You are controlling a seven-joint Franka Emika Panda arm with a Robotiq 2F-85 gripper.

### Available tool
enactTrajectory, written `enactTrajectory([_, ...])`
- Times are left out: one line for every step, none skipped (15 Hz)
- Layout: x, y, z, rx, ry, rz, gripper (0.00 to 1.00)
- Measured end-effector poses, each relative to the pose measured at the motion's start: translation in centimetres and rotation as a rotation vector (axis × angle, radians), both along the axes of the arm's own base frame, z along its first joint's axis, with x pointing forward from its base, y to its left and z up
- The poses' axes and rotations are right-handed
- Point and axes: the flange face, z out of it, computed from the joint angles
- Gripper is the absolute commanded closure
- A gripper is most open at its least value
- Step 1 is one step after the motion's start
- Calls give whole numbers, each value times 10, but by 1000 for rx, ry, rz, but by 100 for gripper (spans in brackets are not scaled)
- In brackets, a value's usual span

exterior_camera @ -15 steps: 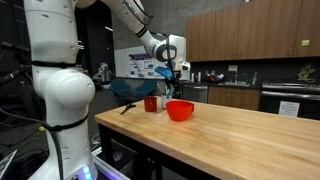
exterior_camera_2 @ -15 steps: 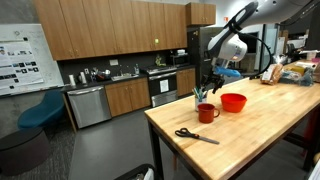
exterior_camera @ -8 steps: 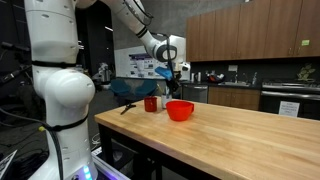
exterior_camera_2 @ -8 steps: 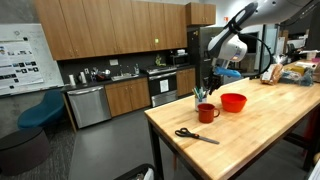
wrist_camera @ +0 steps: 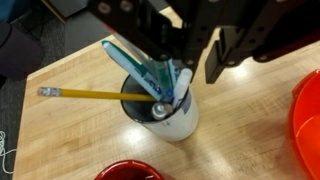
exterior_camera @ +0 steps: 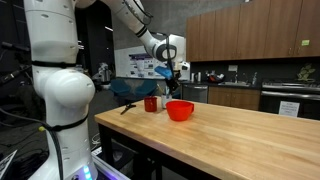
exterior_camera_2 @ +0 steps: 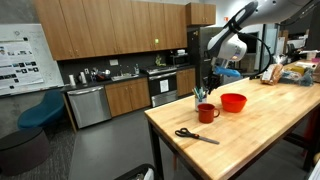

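Note:
In the wrist view a white cup (wrist_camera: 172, 118) stands on the wooden table (wrist_camera: 60, 140). It holds a yellow pencil (wrist_camera: 90, 95), blue and teal pens (wrist_camera: 135, 68) and a white marker (wrist_camera: 182, 82). My gripper (wrist_camera: 192, 75) hangs right over the cup with its dark fingers (wrist_camera: 214, 62) drawn close together beside the marker's top end, nothing between them. In both exterior views the gripper (exterior_camera: 172, 78) (exterior_camera_2: 209, 82) sits just above the cup (exterior_camera_2: 198, 101), behind a red mug (exterior_camera_2: 208, 113).
A red bowl (exterior_camera: 180, 110) (exterior_camera_2: 233, 102) stands close beside the mug (exterior_camera: 151, 104). Black-handled scissors (exterior_camera_2: 196, 135) lie near the table's end. A red rim (wrist_camera: 130, 170) and the bowl's edge (wrist_camera: 308, 115) border the cup. Kitchen cabinets stand behind.
The fingers have closed in over the cup. The arm itself has hardly moved.

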Motion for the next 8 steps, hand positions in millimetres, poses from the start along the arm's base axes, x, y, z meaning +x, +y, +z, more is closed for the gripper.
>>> enactTrajectory([0,0,1,0,-1,0,44])
enactTrajectory([0,0,1,0,-2,1,37])
enactTrajectory([0,1,1,0,-3,0,31])
enactTrajectory([0,1,2,1,-3,-1,23])
enactTrajectory([0,1,2,3,-1,-3,17])
enactTrajectory([-1,1,2,5,1,-6,9])
enactTrajectory([-1,2,1,9,5,-8,3])
enactTrajectory([-2,2,1,12,9,-10,1])
